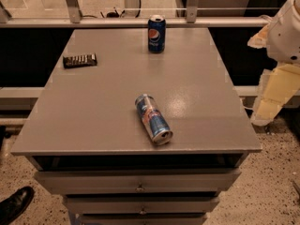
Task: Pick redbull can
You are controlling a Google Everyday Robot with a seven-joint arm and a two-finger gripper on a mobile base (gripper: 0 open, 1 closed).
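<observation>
The redbull can is seen lying on its side near the front edge of the tabletop. The pincer is held off the right side (partly cut off; apart or together cannot be told). Farthest, a Pepsi can is stood upright.

Grey table: redbull can (on its side), upright Pepsi can, dark bar; tool off right edge.
</observation>
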